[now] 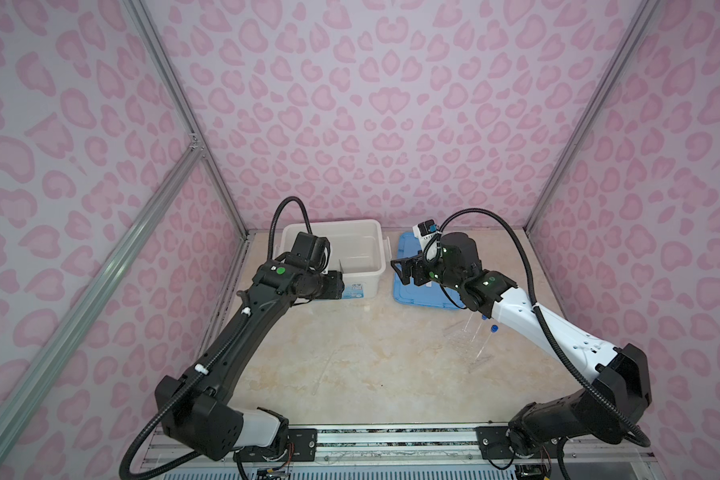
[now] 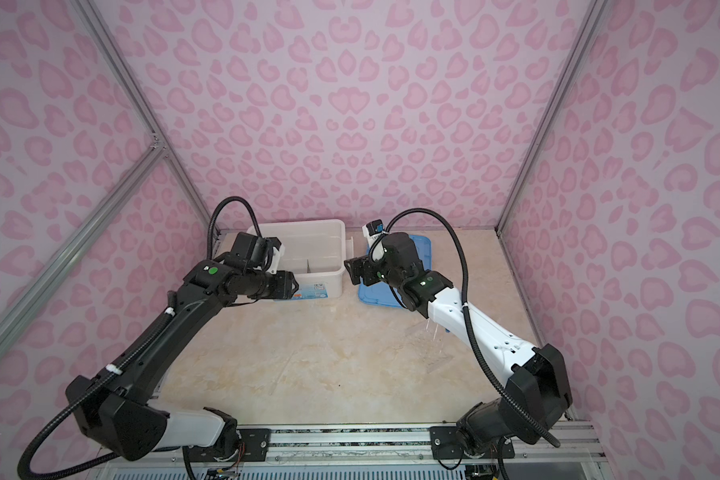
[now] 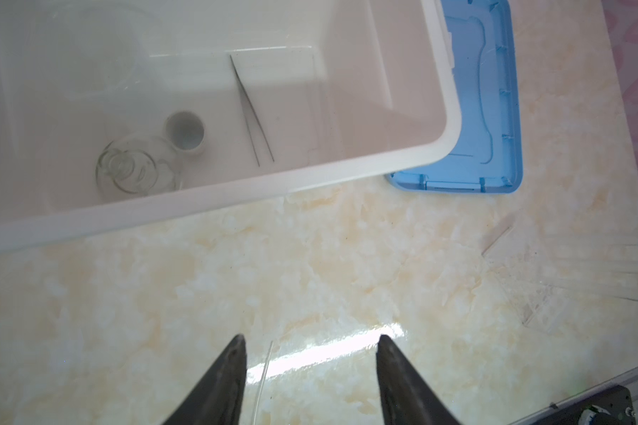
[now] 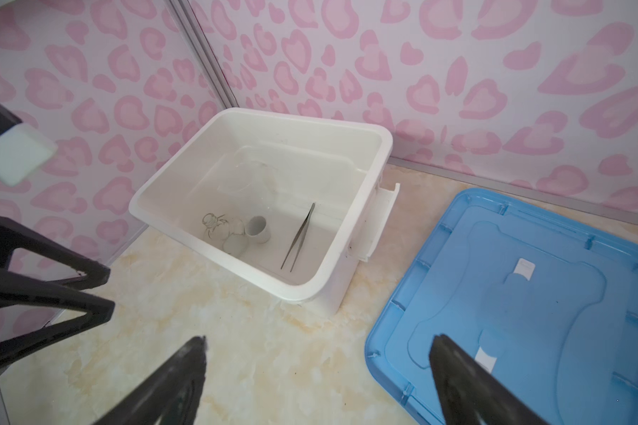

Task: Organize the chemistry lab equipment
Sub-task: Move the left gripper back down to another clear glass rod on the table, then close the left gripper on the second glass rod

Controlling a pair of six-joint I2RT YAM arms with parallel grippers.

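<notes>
**Top views.** In both top views the left pincer (image 1: 336, 286) hangs just in front of the near wall of the white bin (image 1: 329, 226). The right pincer (image 1: 400, 268) hovers over the gap between the bin and the blue lid (image 1: 408, 293). Back along the right pincer's forearm, the tube rack (image 1: 462, 345) and the blue-capped test tubes (image 1: 493, 329) lie on the table, not yet binned.

**Left wrist view.** The left pincer's jaws stand partly apart and hold nothing. The thin glass rod (image 3: 266, 368) lies on the table below and between them. It is probably the next pick, which would explain the moderate opening. Ahead of the pincer, inside the bin, the flask (image 3: 137, 169), small white cup (image 3: 185, 134) and tweezers (image 3: 255, 121) are stowed.

**Right wrist view.** The right pincer's jaws are spread wide and empty, clear of the bin mouth, probably to leave access. The beaker (image 4: 251, 180) shows faintly at the bin's far end.
</notes>
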